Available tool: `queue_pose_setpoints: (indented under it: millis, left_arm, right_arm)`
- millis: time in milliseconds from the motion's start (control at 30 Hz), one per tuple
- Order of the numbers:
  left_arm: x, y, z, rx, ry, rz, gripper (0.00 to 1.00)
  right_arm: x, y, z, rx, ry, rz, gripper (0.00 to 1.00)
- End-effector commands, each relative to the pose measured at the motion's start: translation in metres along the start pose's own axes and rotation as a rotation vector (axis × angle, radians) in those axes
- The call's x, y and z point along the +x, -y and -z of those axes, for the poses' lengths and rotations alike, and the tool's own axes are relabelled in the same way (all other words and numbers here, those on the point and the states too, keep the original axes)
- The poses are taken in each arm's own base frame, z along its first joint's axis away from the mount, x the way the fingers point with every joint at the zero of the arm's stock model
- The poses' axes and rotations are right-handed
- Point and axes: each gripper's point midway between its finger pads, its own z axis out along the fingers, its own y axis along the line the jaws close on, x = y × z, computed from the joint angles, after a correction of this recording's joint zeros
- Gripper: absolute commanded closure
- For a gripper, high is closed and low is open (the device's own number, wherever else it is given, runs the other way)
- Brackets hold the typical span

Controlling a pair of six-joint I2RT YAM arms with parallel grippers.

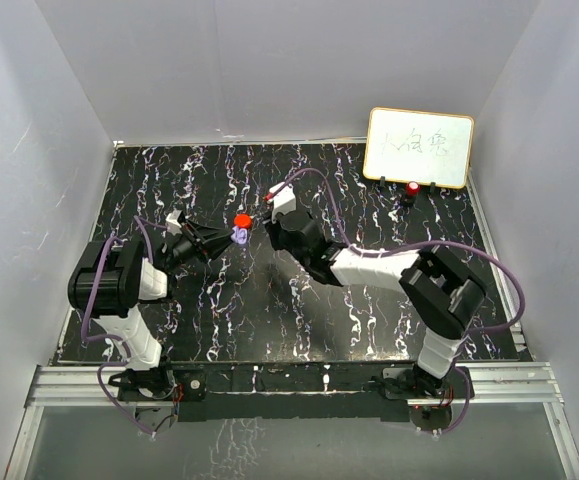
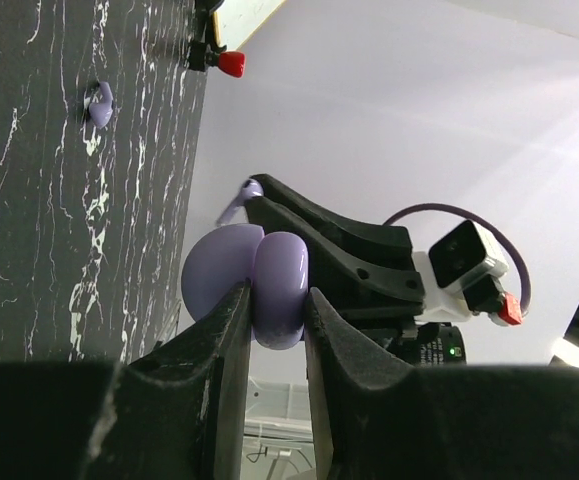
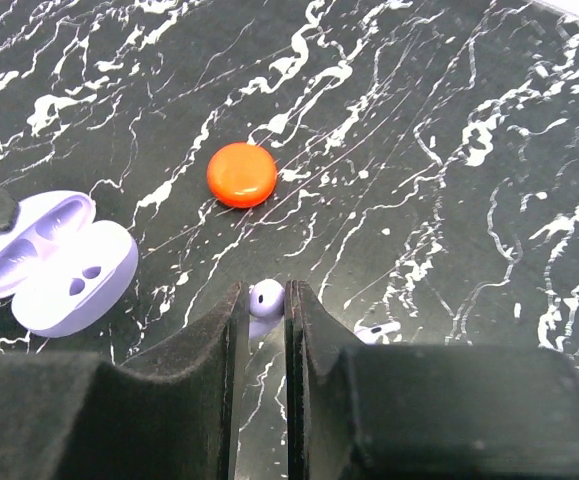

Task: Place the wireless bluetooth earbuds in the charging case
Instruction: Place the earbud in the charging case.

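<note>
Both tools grip case, earbud, inside table edges.

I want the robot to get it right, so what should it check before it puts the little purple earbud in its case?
1. Earbud pinched in the right gripper: ok.
2. Purple case lid open: ok.
3. Case gripped by the left gripper: ok.
4. Case empty inside: ok.
5. Earbud lined up over the case: not ok, it is off to one side.
6. Earbud turned the right way: cannot tell.

Black marbled table, purple case, purple earbud
</note>
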Motion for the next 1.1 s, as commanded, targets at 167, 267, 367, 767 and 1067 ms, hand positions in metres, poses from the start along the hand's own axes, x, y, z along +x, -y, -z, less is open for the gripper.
queue_pose_setpoints:
  millis: [167,267,367,767,1067]
  left_arm:
    - [0.015,0.030,-0.002,0.126,-0.047,-0.177,1.00]
    - [0.018,0.031,-0.005,0.123,-0.067,-0.178,1.00]
    - [0.022,0.031,-0.007,0.119,-0.092,-0.180,1.00]
    - [0.034,0.031,-0.016,0.099,-0.164,-0.191,1.00]
    - [0.039,0.033,-0.021,0.107,-0.193,-0.191,1.00]
  right_arm:
    - [-0.069,0.016,0.033,0.035,0.288,0.028,0.94]
    - [-0.074,0.015,0.037,0.014,0.332,0.064,0.94]
    - [-0.078,0.014,0.039,-0.005,0.365,0.082,0.94]
    - [-0.095,0.012,0.061,-0.106,0.589,0.116,1.00]
    - [-0.101,0.000,0.070,-0.178,0.678,0.207,1.00]
